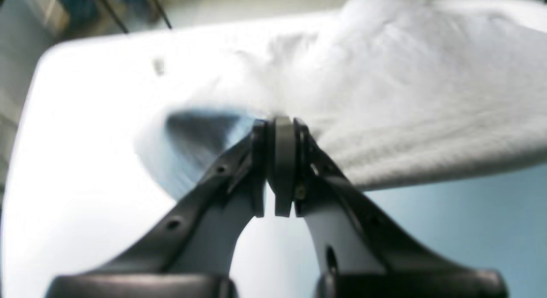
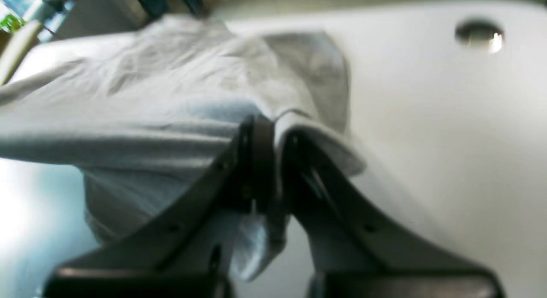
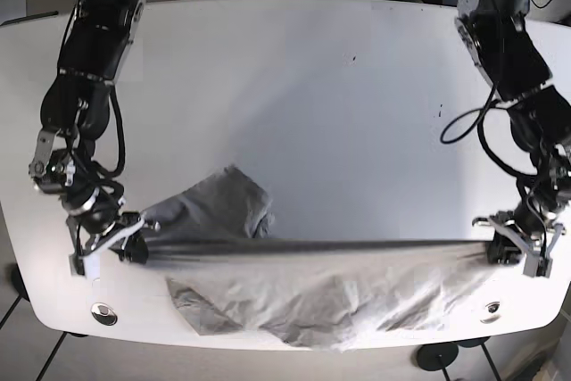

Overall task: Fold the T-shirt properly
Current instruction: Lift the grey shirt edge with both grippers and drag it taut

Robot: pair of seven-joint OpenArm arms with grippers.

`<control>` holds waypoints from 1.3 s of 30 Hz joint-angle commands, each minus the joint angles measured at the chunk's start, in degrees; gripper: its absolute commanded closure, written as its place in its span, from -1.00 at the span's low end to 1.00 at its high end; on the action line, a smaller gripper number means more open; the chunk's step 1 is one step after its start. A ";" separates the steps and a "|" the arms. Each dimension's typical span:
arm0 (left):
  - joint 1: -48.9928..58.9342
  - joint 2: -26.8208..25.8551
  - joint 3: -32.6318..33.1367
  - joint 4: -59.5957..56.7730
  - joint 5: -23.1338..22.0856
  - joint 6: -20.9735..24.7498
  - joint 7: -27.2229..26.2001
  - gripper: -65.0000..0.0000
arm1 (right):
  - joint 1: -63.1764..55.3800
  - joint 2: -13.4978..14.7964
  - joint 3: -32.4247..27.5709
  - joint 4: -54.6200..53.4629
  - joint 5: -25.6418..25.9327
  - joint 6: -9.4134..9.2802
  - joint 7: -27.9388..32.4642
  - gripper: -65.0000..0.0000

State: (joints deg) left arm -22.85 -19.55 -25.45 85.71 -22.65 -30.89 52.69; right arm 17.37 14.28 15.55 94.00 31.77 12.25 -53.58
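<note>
The grey T-shirt (image 3: 303,287) is stretched taut in a long band across the near side of the white table, its lower part draped toward the front edge. A sleeve (image 3: 227,202) lies bunched behind the band. My left gripper (image 3: 501,247) at the base view's right is shut on one end of the shirt; in the left wrist view the left gripper (image 1: 280,122) pinches the T-shirt (image 1: 406,97). My right gripper (image 3: 134,243) at the base view's left is shut on the other end; the right gripper (image 2: 273,135) has the T-shirt (image 2: 171,101) folded over a finger.
The white table (image 3: 312,95) spreads behind the shirt. Metal grommets sit near the front edge, one at the left (image 3: 104,313) and one at the right (image 3: 490,310). A black cable (image 3: 459,127) loops off the arm on the right.
</note>
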 commanded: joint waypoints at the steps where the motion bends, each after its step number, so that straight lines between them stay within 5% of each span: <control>1: 5.75 -0.10 -2.02 4.27 0.11 0.35 -1.57 1.00 | -4.05 0.44 1.55 2.05 -0.43 -0.16 2.02 0.94; 10: 35.20 5.00 -10.64 20.09 -0.25 0.17 -1.57 1.00 | -29.37 0.09 3.39 15.15 -0.34 -0.16 1.85 0.94; 16: 47.42 6.41 -17.84 22.82 -9.39 0.17 -1.57 1.00 | -40.97 0.18 3.48 19.54 -0.25 -0.25 1.76 0.94; 19: 51.29 6.41 -20.31 22.90 -13.35 0.17 -1.57 1.00 | -45.37 0.71 7.09 20.07 5.90 -0.16 1.76 0.94; 24: 50.15 6.41 -20.57 22.90 -15.72 0.26 -1.65 1.00 | -47.48 3.08 7.53 20.07 13.99 -0.78 1.76 0.94; 31: 37.14 3.24 -19.51 21.50 -15.19 0.78 -1.65 1.00 | -34.73 3.17 8.05 12.86 13.81 -0.87 -4.66 0.94; 39: 24.74 -1.59 -13.98 3.56 -15.19 0.78 -1.65 0.92 | -24.79 3.43 8.32 -0.85 13.81 -0.25 -4.48 0.92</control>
State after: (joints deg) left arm 2.74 -19.49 -38.74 88.12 -36.36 -29.71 52.88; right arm -7.92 16.38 23.07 92.27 45.21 12.01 -58.94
